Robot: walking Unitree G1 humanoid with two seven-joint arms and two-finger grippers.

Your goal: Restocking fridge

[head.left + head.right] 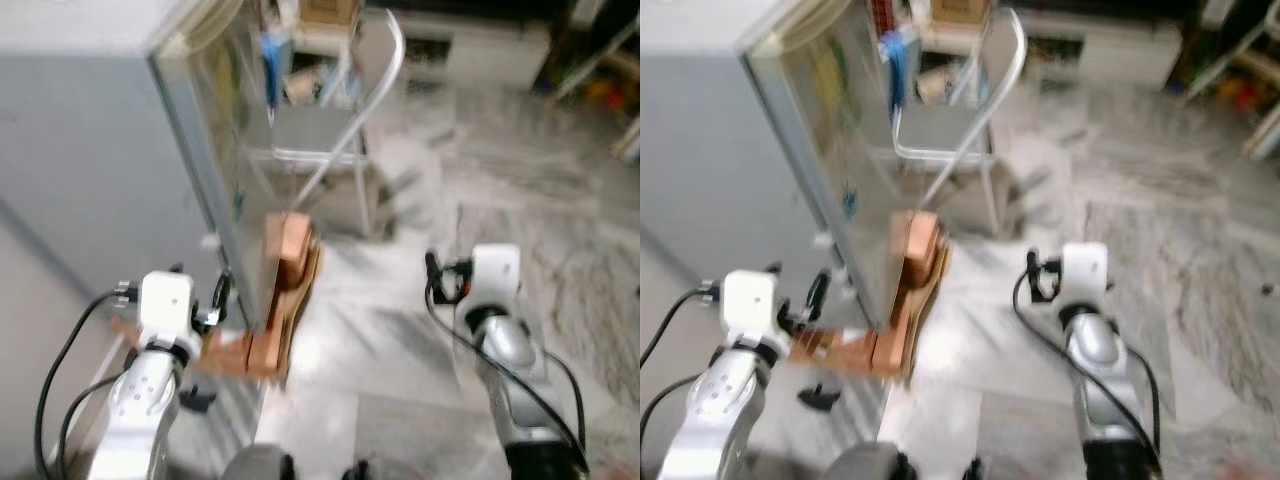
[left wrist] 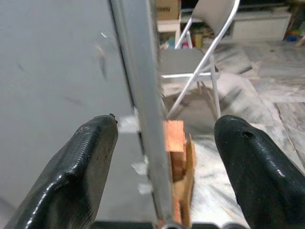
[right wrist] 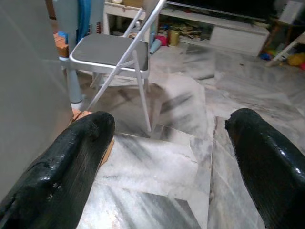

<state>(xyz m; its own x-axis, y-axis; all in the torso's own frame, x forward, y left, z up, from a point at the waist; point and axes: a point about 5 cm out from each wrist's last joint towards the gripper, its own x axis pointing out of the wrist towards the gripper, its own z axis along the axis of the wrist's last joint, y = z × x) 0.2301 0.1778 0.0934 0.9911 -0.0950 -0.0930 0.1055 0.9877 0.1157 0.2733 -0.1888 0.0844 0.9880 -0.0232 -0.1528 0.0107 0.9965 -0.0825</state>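
Note:
A tall grey fridge (image 1: 90, 170) stands at the left, its front face shut. In the left wrist view my left gripper (image 2: 167, 129) is open, and the fridge's vertical edge (image 2: 140, 86) lines up between its black fingers (image 2: 86, 157). Whether they touch the fridge I cannot tell. My right gripper (image 3: 171, 119) is open over the marble floor (image 3: 162, 157), to the right of the fridge, with nothing in it. The head views are blurred; my left arm (image 1: 160, 330) is low beside the fridge and my right arm (image 1: 500, 320) is out over the floor.
Reddish-brown wooden blocks lie by the fridge's lower corner. A grey metal folding chair (image 1: 320, 130) stands just behind it. Cluttered shelves and a low white cabinet (image 1: 480, 45) line the far wall. Marble floor spreads out to the right.

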